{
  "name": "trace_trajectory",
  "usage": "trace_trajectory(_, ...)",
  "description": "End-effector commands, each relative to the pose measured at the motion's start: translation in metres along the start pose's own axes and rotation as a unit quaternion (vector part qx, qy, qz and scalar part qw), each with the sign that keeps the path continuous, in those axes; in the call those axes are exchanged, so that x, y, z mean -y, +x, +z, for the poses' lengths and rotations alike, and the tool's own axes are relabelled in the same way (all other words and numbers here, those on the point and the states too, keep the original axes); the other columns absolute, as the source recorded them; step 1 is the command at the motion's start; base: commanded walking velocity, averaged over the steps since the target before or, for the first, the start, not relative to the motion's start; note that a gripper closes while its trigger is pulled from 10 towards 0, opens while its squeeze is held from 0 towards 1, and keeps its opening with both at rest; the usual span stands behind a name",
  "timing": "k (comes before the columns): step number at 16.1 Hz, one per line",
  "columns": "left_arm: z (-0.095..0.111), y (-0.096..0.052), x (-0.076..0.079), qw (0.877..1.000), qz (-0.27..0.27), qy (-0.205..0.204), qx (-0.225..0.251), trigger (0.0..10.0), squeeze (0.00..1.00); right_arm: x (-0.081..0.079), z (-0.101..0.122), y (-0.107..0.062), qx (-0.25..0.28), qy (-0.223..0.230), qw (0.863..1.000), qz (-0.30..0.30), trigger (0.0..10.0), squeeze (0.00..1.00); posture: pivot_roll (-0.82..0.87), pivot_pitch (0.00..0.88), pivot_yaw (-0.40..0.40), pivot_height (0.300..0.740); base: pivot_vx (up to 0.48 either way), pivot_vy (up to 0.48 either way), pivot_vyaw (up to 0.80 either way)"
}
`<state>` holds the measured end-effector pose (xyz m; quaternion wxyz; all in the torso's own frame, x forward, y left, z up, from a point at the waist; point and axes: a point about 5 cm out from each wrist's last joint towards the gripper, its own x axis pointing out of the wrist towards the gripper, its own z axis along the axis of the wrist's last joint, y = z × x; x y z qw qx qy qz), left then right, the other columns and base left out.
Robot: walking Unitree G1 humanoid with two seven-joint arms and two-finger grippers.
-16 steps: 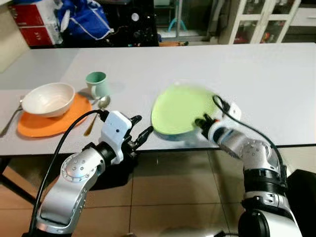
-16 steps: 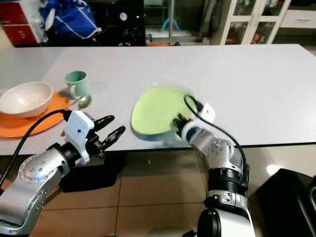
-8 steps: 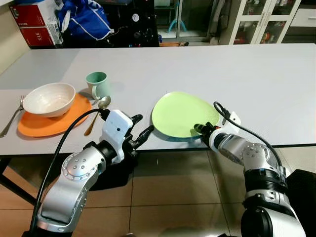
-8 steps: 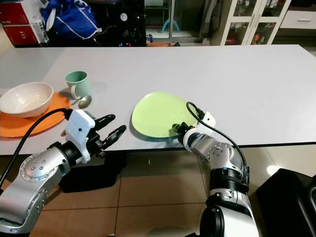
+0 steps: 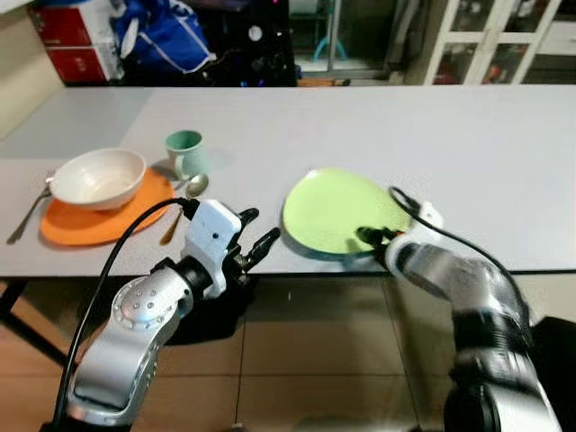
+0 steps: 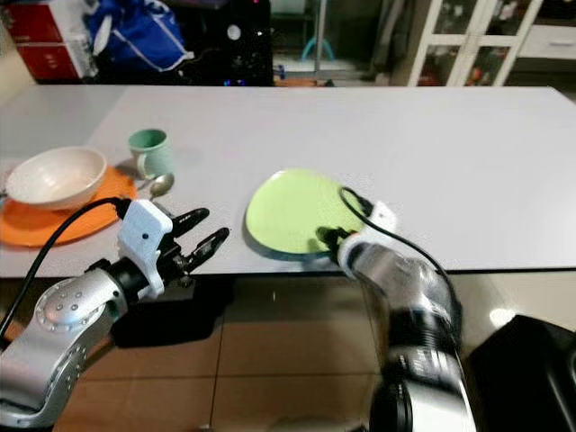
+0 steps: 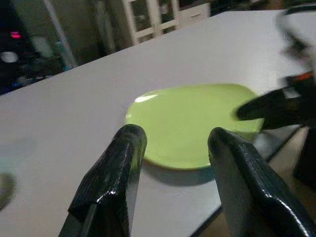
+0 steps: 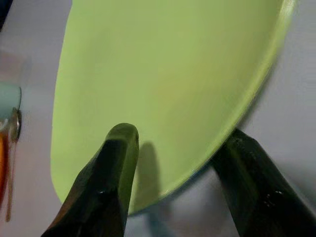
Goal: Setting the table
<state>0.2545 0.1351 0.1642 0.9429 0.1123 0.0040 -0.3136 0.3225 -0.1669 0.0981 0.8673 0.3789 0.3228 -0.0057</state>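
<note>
The green plate (image 5: pixel 337 211) lies flat on the white surface (image 5: pixel 468 135), close to its near edge. The right tool (image 5: pixel 367 238) is at the plate's near rim, its two fingers spread, one over the plate and one outside the rim. The left tool (image 5: pixel 256 236) hangs off the surface edge just left of the plate, fingers spread, holding nothing. Far left of the plate stand a white bowl (image 5: pixel 97 178) on an orange plate (image 5: pixel 85 223), a mint cup (image 5: pixel 184 151) and a spoon (image 5: pixel 184 196).

Green plate (image 5: pixel 337 211) set flat; right end effector (image 5: pixel 371 238) loosened.
</note>
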Motion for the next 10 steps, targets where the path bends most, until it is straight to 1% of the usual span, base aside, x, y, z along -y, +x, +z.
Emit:
trace_trajectory(1, 0.001, -0.003, -0.002, 1.0, 0.021, 0.011, -0.002, 10.0, 0.0, 0.002, 0.011, -0.017, 0.022, 0.014, 1.0, -0.002, 10.0, 0.0, -0.03, 0.0, 0.002, 0.74, 0.0, 0.0, 0.0)
trace_trajectory(2, 0.0, -0.003, -0.003, 0.999, 0.039, 0.013, -0.006, 10.0, 0.0, 0.001, 0.012, -0.031, 0.023, 0.014, 1.0, 0.004, 10.0, 0.0, -0.04, 0.0, 0.004, 0.74, 0.0, 0.0, 0.0)
trace_trajectory(3, -0.001, -0.004, -0.004, 0.998, 0.053, 0.012, -0.01, 10.0, 0.0, 0.002, 0.009, -0.042, 0.015, 0.003, 1.0, -0.002, 10.0, 0.0, -0.05, 0.0, 0.006, 0.74, 0.0, 0.0, 0.0)
trace_trajectory(5, -0.002, -0.001, -0.006, 0.997, 0.071, 0.014, -0.011, 10.0, 0.0, 0.001, 0.003, -0.054, 0.027, 0.011, 1.0, 0.0, 10.0, 0.0, -0.06, 0.0, 0.015, 0.74, 0.0, 0.0, 0.0)
trace_trajectory(6, -0.001, 0.003, -0.007, 0.997, 0.08, 0.018, -0.006, 10.0, 0.0, 0.001, -0.003, -0.056, 0.03, 0.019, 0.999, 0.008, 10.0, 0.0, -0.06, 0.0, 0.014, 0.74, 0.0, 0.0, 0.0)
trace_trajectory(7, 0.002, 0.003, -0.007, 0.996, 0.087, 0.022, -0.001, 10.0, 0.0, -0.002, -0.004, -0.061, 0.04, -0.001, 0.999, 0.024, 10.0, 0.0, -0.05, 0.0, 0.009, 0.74, 0.0, 0.0, 0.0)
trace_trajectory(8, 0.008, -0.002, -0.016, 0.99, 0.138, 0.019, 0.012, 10.0, 0.0, -0.022, 0.01, -0.08, 0.126, -0.044, 0.988, 0.077, 10.0, 0.0, -0.04, 0.0, 0.008, 0.74, 0.0, 0.0, 0.0)
trace_trajectory(9, 0.011, -0.006, -0.023, 0.984, 0.173, 0.022, 0.024, 10.0, 0.0, -0.034, 0.018, -0.091, 0.176, -0.077, 0.976, 0.101, 10.0, 0.0, -0.05, 0.0, 0.011, 0.74, 0.0, 0.0, 0.0)
trace_trajectory(10, 0.014, -0.01, -0.027, 0.979, 0.197, 0.03, 0.029, 10.0, 0.0, -0.047, 0.024, -0.102, 0.225, -0.174, 0.953, 0.106, 10.0, 0.0, -0.05, 0.0, 0.016, 0.74, 0.0, 0.0, 0.0)
